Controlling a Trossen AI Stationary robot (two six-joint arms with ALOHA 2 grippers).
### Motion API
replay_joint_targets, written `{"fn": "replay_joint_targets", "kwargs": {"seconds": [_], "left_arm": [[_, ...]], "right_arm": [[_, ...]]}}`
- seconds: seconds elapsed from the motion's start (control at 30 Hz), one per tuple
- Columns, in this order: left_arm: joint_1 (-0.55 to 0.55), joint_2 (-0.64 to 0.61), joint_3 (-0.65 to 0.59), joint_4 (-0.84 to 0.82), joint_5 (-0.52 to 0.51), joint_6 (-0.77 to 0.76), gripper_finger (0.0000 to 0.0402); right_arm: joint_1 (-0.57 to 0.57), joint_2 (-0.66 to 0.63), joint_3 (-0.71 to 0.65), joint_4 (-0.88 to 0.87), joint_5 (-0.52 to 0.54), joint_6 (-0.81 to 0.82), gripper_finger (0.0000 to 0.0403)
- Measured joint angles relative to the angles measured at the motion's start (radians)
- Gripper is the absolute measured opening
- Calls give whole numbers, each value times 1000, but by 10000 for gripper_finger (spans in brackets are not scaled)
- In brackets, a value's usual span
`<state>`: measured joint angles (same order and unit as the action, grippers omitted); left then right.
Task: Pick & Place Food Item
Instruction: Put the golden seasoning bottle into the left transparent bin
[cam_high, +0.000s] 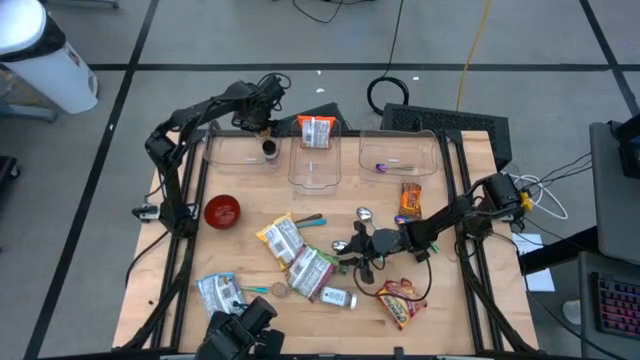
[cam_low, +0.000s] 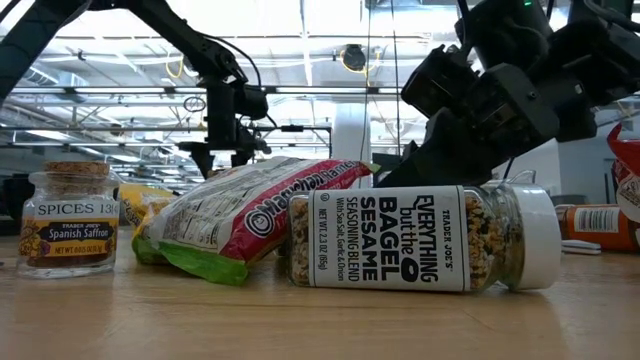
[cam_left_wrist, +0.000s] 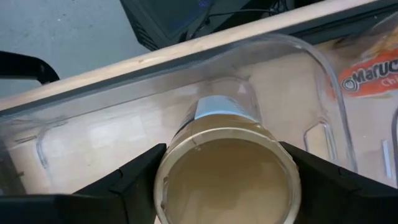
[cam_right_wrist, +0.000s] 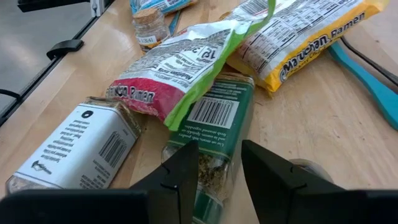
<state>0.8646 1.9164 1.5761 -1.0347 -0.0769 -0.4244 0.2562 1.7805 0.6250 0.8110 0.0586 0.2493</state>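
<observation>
Our left gripper (cam_left_wrist: 221, 180) holds a jar (cam_left_wrist: 225, 167) between its fingers (cam_left_wrist: 127, 183), over the clear bin (cam_left_wrist: 323, 68) at the bench's far edge. Our right gripper (cam_right_wrist: 219, 163) hangs with fingers narrowly parted just above a green-labelled jar (cam_right_wrist: 214, 127) lying beside the ramen packets (cam_right_wrist: 174, 68)

Table (cam_high: 440, 310): pale wood grain. Bowl (cam_high: 222, 211): red. Seasoning jar (cam_low: 420, 238): white label, black lettering, white cap. Saffron jar (cam_low: 68, 222): cork stopper, dark label. Ramen packets: one yellow (cam_right_wrist: 311, 37), one red-and-green (cam_right_wrist: 180, 68). Spatula (cam_right_wrist: 367, 78): teal.
</observation>
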Motion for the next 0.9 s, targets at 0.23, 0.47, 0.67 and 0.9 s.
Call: {"fn": "replay_joint_targets", "kwargs": {"seconds": [0.23, 0.47, 0.67, 0.9], "left_arm": [[0, 0, 0, 42, 4, 0, 277], [0, 0, 0, 67, 50, 2, 290], [0, 0, 0, 67, 50, 1, 276], [0, 0, 0, 68, 51, -4, 311]], "right_arm": [[-2, 0, 0, 0, 0, 0, 114], [-2, 0, 0, 0, -2, 0, 114], [-2, 0, 0, 0, -3, 0, 114], [-2, 0, 0, 0, -3, 0, 114]]}}
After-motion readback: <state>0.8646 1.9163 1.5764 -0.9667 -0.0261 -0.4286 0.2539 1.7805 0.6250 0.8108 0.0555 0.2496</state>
